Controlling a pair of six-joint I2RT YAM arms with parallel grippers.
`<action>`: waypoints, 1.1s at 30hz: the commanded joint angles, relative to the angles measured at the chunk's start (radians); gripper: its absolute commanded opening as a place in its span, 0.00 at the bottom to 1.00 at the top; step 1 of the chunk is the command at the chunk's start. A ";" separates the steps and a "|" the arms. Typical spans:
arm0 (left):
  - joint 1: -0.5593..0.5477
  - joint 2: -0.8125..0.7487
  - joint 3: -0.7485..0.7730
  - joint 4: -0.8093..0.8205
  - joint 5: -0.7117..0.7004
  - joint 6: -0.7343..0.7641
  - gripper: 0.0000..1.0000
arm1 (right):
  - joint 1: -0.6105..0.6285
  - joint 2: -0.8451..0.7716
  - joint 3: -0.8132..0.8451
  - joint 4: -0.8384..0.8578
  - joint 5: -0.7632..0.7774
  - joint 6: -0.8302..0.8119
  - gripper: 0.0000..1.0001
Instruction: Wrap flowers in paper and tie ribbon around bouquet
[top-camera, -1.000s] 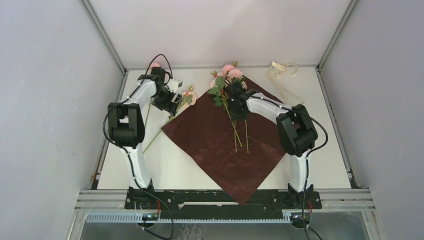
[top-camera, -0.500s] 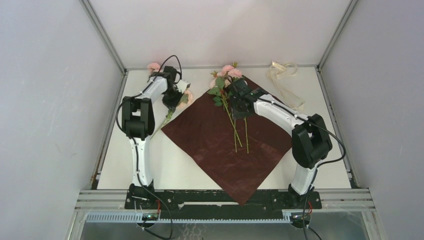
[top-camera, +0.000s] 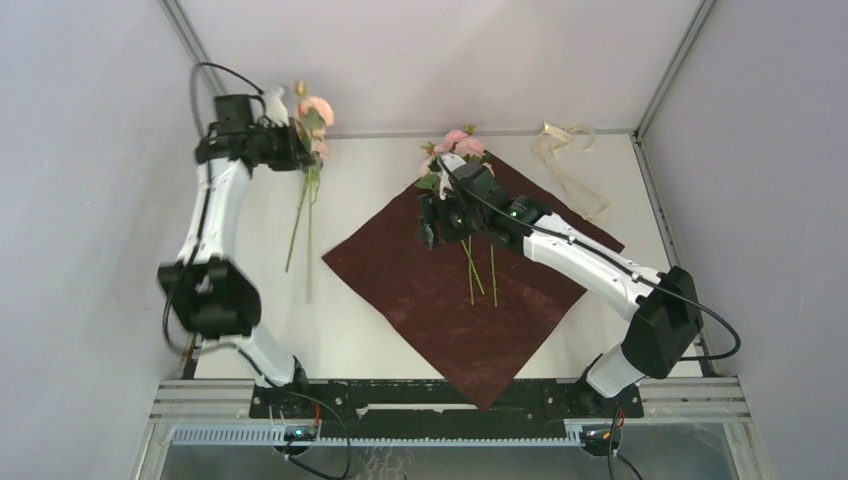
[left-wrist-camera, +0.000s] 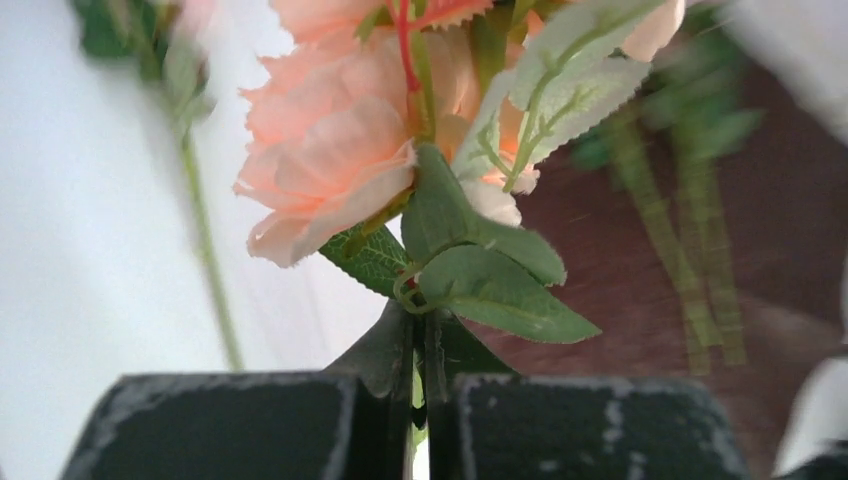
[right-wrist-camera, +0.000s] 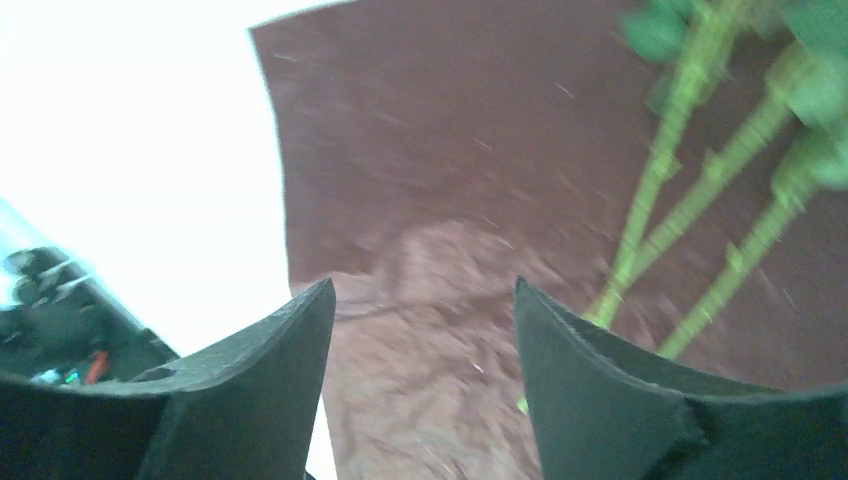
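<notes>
White bench (top-camera: 360, 330) stands boxed in by three plain, pale grey panels: a back wall (top-camera: 430, 60) beyond its far edge, a left wall (top-camera: 90, 220) and a right wall (top-camera: 770, 220) rising along its sides. Slim aluminium posts (top-camera: 205, 70) climb from the bench's far corners, where the panels meet. A silver extruded rail (top-camera: 700, 400) runs along the bench's near edge, with a slotted white cable duct (top-camera: 450, 436) just in front of it. Soft, even light falls across the bench, leaving only faint shadows.
</notes>
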 joint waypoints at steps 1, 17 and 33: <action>-0.038 -0.327 -0.184 0.349 0.455 -0.405 0.00 | 0.059 -0.053 -0.013 0.368 -0.279 0.020 0.86; -0.176 -0.460 -0.441 0.747 0.674 -0.890 0.06 | 0.014 0.096 -0.034 0.645 -0.267 0.263 0.00; -0.016 0.211 0.075 -0.111 -0.455 0.218 1.00 | -0.226 0.411 0.239 -0.010 0.197 0.044 0.44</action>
